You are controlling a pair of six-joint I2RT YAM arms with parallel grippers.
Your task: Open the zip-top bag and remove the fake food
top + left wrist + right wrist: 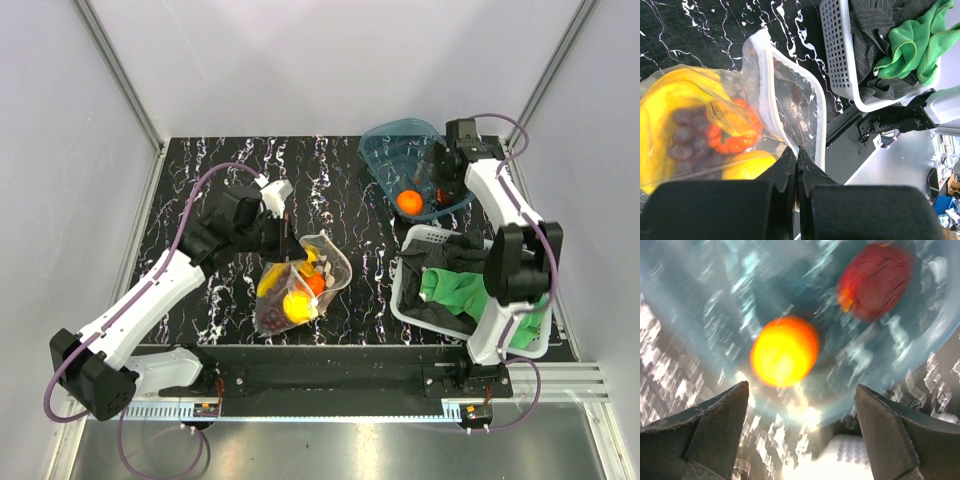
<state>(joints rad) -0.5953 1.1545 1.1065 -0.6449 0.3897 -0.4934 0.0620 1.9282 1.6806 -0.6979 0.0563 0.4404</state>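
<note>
The zip-top bag (303, 284) lies mid-table with its mouth open. It holds fake food: a yellow banana bunch (670, 95), purple grapes (687, 135), an orange-red fruit (737, 132) and a yellow round fruit (747, 167). My left gripper (283, 240) is shut on the bag's white zip rim (798, 152). My right gripper (432, 185) hangs open and empty (801, 387) over the blue tub (385, 150). In the tub lie an orange round fruit (785, 351) and a dark red fruit (875, 280).
A white slotted basket (410, 300) with dark striped cloth (450, 255) and a green cloth (455, 290) stands at the front right, right of the bag. It also shows in the left wrist view (837, 60). Grey walls enclose the black marbled table (220, 160).
</note>
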